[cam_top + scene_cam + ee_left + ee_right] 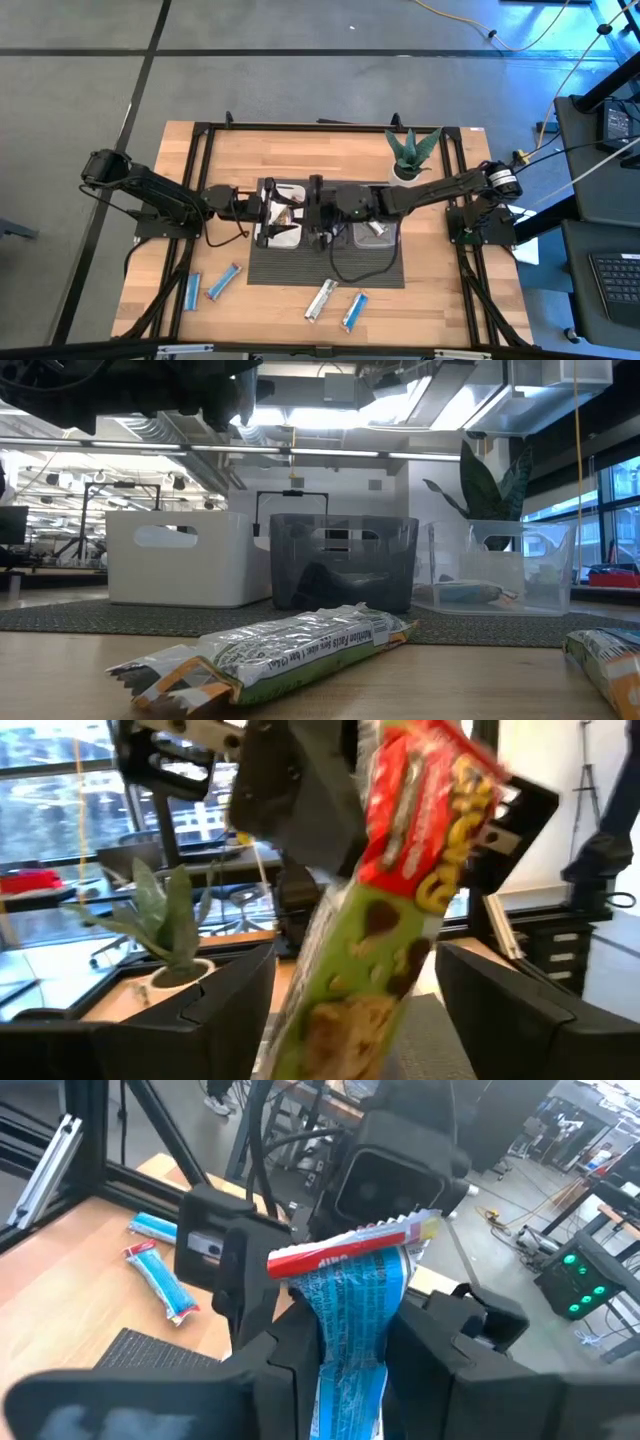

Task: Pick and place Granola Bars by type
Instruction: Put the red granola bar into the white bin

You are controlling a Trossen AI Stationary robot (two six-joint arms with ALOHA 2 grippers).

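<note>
My left gripper (pixel 268 207) (pixel 357 955) hovers over the white tray (pixel 283 236), closing on a granola bar (pixel 400 890) with a red and green wrapper. My right gripper (pixel 318 208) (pixel 355 1330) faces it from the right, above the black tray (pixel 345 560), and is shut on a blue granola bar (pixel 350 1310) with a red crimped end. On the near part of the table lie two blue bars (pixel 192 290) (pixel 225 283), a silver bar (pixel 320 300) and another blue bar (pixel 355 310). A silver bar (pixel 375 228) lies in the clear tray (pixel 500 565). My left gripper has the red and green bar between its two open fingers at its green end (pixel 335 1020), reaching level from the table's left. The bar is lifted clear and stands tilted, its red end (pixel 430 780) ahead of the fingers. My right gripper pinches the blue bar between its two fingers at its blue middle (pixel 350 1355), coming from the table's right. The fingers lie along the bar. It is lifted clear, and its red crimped end (pixel 350 1252) sticks out past the fingertips toward the left gripper.
The three trays stand in a row on a dark mat (pixel 300 272). A potted plant (pixel 412 152) stands behind the clear tray at the far right. The two grippers are close together over the trays. The black tray holds something I cannot make out.
</note>
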